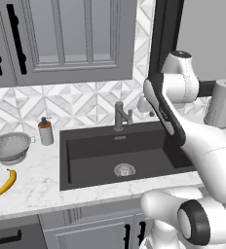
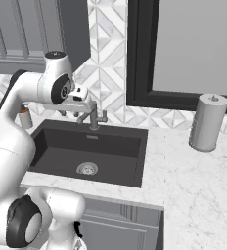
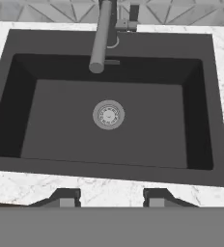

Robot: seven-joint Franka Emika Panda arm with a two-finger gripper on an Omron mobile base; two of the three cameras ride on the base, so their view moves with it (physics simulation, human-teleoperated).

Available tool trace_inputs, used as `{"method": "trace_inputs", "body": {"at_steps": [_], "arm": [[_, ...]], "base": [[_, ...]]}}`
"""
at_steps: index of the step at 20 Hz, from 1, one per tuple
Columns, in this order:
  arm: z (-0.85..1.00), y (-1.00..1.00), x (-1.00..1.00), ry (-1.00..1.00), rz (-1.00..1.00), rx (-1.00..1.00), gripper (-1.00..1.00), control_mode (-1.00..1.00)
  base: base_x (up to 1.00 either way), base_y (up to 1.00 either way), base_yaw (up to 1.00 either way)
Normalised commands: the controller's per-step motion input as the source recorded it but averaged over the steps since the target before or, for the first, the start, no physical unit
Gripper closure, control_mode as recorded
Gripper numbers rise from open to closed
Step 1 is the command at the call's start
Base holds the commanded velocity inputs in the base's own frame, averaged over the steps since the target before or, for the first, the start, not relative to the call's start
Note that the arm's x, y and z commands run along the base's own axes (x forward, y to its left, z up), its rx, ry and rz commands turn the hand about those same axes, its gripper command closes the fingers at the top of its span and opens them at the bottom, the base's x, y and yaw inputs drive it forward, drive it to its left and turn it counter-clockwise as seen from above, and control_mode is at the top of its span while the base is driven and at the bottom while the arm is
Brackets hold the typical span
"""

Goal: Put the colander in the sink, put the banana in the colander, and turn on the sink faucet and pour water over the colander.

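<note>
pincer (image 3: 111, 198) empty above sink (image 3: 17, 111) | colander (image 1: 9, 146) well left on counter

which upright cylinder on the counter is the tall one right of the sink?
The grey canister, alone on the counter right of the sink. The soap bottle is shorter, has a pump top, and stands left of the sink near the colander.

Base views flank arm, facing sink (image 1: 81, 146) from behind; hand view looks straight down into it.

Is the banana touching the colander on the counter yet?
Apart. In the left base view the banana lies on the marble counter in front of the colander, with a clear strip of bare counter between them.
</note>
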Motion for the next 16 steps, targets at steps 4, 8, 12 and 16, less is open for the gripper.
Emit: {"method": "trace_inputs", "body": {"at_steps": [4, 8, 12, 16], "arm": [[0.0, 0.02, -0.06, 0.0, 0.0, 0.0, -1.0, -1.0], [-0.03, 0.36, -0.43, 0.0, 0.01, 0.0, -1.0, -1.0], [-0.07, 0.73, -0.51, 0.0, 0.02, -0.01, -1.0, -1.0], [-0.08, 0.98, -0.39, 0.0, 0.0, -0.06, -1.0, -1.0]], "base": [[0.0, 0.0, 0.0], [0.0, 0.0, 0.0], [0.0, 0.0, 0.0], [0.0, 0.0, 0.0]]}}
